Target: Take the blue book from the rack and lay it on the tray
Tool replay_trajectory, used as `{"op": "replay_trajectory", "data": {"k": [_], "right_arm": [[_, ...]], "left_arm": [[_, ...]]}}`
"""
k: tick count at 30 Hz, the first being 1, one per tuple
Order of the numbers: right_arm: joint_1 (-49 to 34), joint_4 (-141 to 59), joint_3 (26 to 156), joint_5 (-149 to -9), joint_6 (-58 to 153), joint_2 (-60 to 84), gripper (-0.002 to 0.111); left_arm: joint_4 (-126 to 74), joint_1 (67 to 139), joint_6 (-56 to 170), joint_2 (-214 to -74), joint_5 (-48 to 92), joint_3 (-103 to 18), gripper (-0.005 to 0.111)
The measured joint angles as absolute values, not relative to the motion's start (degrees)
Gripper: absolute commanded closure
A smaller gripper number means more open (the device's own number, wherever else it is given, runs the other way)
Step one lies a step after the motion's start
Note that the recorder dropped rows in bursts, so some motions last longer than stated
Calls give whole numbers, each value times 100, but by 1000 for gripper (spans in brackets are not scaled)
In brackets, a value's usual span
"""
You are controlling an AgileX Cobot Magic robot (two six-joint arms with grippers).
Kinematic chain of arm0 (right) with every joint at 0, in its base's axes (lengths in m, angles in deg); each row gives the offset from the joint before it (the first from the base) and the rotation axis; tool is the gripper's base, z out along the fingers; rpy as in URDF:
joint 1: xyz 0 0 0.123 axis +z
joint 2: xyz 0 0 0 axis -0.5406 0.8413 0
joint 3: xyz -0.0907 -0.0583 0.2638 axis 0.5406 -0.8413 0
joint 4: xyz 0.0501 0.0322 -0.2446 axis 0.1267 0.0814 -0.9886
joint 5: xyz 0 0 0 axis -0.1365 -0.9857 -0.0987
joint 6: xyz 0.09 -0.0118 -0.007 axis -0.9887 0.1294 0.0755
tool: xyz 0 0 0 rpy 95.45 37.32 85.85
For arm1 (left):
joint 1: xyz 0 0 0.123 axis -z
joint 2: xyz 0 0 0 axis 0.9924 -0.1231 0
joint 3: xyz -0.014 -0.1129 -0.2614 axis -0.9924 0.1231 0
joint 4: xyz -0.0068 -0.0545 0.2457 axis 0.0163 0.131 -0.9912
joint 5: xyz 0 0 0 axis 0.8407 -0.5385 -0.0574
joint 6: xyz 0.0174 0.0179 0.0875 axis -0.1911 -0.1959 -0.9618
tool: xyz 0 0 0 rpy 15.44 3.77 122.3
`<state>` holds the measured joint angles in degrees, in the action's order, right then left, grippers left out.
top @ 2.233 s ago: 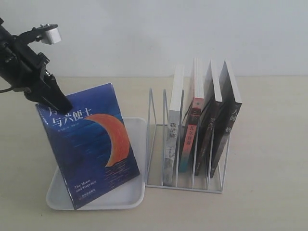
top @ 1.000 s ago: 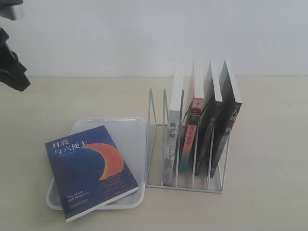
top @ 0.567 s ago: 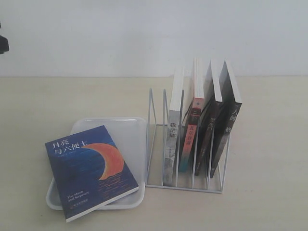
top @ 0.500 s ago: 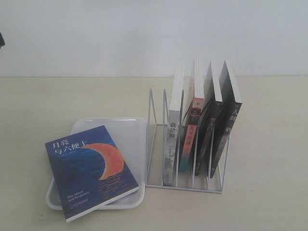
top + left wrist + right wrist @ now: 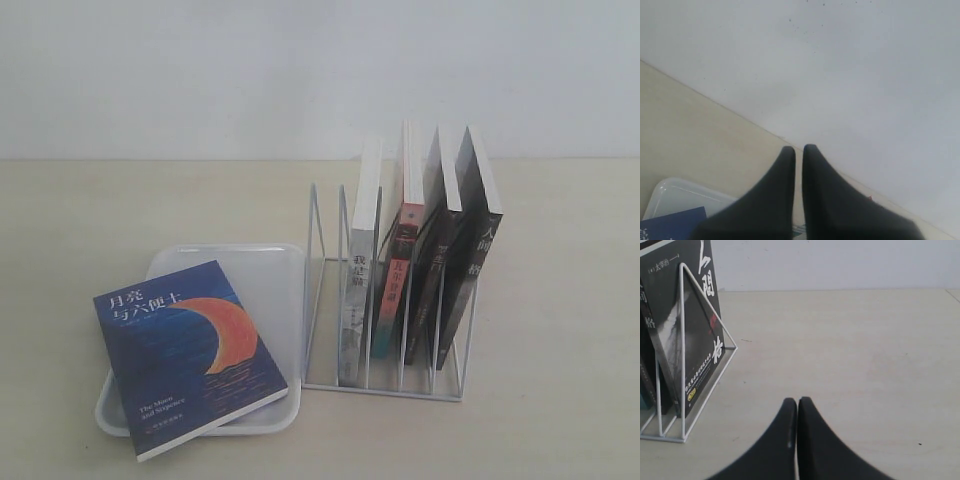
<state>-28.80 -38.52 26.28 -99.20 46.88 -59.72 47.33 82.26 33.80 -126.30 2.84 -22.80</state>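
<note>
The blue book (image 5: 188,353) with its orange crescent lies flat, cover up, on the white tray (image 5: 272,278), its near corner hanging over the tray's front rim. The white wire rack (image 5: 322,300) stands to the right of the tray. Neither arm shows in the exterior view. In the left wrist view my left gripper (image 5: 798,150) is shut with nothing between its fingers, raised away from the tray (image 5: 675,195); a corner of the blue book (image 5: 672,225) shows. My right gripper (image 5: 797,402) is shut and empty over bare table, beside the rack (image 5: 682,350).
Several books stand in the rack: a white-spined one (image 5: 362,270), a red-and-teal one (image 5: 400,270) and two black ones (image 5: 470,250). The rack's leftmost slot holds nothing. A white wall runs behind the beige table (image 5: 560,300).
The left arm let go of the blue book, which dropped flat on the tray, then drew up and left out of the exterior view. The book has lain still since.
</note>
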Motion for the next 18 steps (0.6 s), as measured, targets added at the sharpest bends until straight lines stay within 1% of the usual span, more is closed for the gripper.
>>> {"op": "replay_trajectory", "data": {"k": [10,14,18], "right_arm": [[-2880,-3852,2628,-9920,4688,-5972,108],[-2880,-3852,2628,-9920,4688,-5972,108],[-2880,-3852,2628,-9920,4688,-5972,108]], "left_arm": [[4733,8226,3323,-12630,293,-2280,102],[4733,8226,2962,-12630,293,-2270,102],[4639,8226,2393,-12319,353,-2249,102]]}}
